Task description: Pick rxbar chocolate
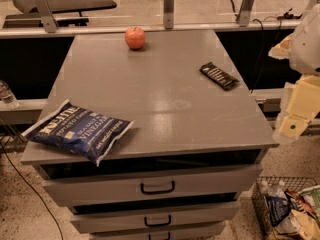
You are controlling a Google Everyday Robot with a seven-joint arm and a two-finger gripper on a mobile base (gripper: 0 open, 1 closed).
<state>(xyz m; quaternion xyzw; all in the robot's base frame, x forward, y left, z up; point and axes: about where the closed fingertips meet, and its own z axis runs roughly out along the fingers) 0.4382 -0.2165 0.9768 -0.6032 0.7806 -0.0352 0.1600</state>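
The rxbar chocolate (219,76) is a small flat black bar with white lettering. It lies on the grey cabinet top (160,94) near its right edge, slanted. My gripper (295,116) is at the right edge of the view, off the cabinet's right side and lower right of the bar, well apart from it. It looks pale yellow and white, and nothing shows in it.
A large blue chip bag (80,130) lies at the front left corner, overhanging the edge. A red apple (135,37) stands at the back centre. Drawers with black handles (157,188) are below. A wire basket (290,209) of items stands on the floor at right.
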